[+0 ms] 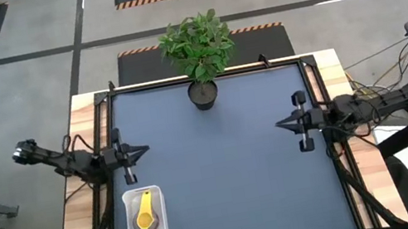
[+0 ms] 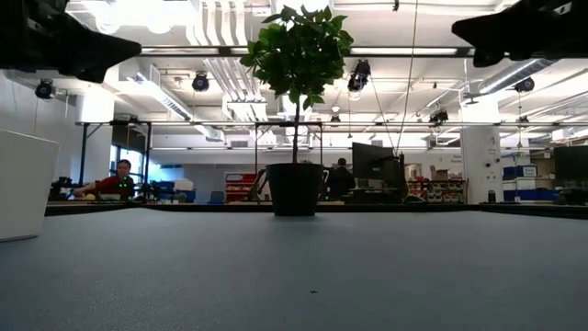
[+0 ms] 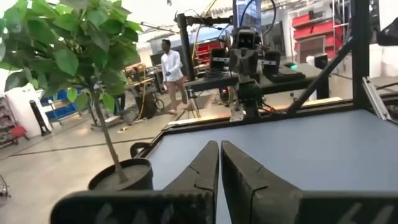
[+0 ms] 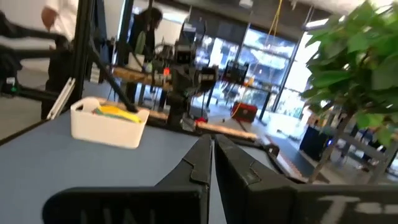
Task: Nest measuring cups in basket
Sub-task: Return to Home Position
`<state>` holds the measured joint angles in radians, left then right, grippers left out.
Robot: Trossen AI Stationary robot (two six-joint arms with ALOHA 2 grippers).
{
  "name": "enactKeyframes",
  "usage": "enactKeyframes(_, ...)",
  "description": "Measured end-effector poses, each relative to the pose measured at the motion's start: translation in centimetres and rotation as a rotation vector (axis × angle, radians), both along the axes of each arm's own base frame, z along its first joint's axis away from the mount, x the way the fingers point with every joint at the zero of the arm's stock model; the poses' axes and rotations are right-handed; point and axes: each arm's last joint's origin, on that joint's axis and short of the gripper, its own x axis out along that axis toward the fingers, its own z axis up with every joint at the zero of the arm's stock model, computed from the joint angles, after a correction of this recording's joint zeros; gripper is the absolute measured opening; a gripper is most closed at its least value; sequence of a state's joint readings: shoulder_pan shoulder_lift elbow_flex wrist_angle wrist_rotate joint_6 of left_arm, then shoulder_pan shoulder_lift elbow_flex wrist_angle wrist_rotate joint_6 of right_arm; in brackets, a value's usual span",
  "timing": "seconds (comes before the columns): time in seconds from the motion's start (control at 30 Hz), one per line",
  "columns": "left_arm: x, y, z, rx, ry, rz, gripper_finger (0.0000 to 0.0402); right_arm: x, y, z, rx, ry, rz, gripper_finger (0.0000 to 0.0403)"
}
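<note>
The white basket (image 1: 144, 218) sits on the table near its near left corner; in the right wrist view the basket (image 4: 109, 127) stands far off, and its wall (image 2: 23, 184) shows in the low view. Inside it lies a stack of measuring cups, with the yellow cup (image 1: 146, 213) on top and a darker one beneath; yellow (image 4: 115, 111) peeks over the rim. The other cups are hidden. My left gripper (image 1: 145, 150) hovers shut at the table's left side, above and beyond the basket. My right gripper (image 1: 277, 125) hovers shut at the right side.
A black pot with a leafy plant (image 1: 203, 91) stands at the middle of the table's far edge. The blue mat (image 1: 224, 178) between the arms is bare. People (image 3: 170, 68) stand in the room beyond the table.
</note>
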<state>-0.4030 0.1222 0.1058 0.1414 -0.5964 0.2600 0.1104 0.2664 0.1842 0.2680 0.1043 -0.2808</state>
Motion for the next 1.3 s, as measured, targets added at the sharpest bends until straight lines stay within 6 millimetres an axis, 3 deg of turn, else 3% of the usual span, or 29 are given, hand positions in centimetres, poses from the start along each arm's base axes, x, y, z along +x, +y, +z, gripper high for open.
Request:
enactKeyframes(0.5,-0.8,0.4,-1.2,-0.099,0.041,-0.012,0.0000,-2.0,-0.2,-2.4,0.004,-0.134,-0.004,0.0009)
enactKeyframes(0.57,-0.8,0.3,-1.5,-0.117,0.053,-0.035,0.0000,-1.7,-0.2,-3.4,-0.013,-0.096,-0.007,0.0009)
enactKeyframes(0.8,-0.2,-0.1,-2.9,-0.163,0.017,-0.104,0.0000,-1.5,-0.2,-3.8,0.001,-0.076,-0.029,0.0009)
enactKeyframes(1.3,-0.1,-0.1,-3.1,-0.181,0.025,-0.080,0.0000,-1.3,-0.8,-4.5,0.008,-0.004,-0.216,0.0009)
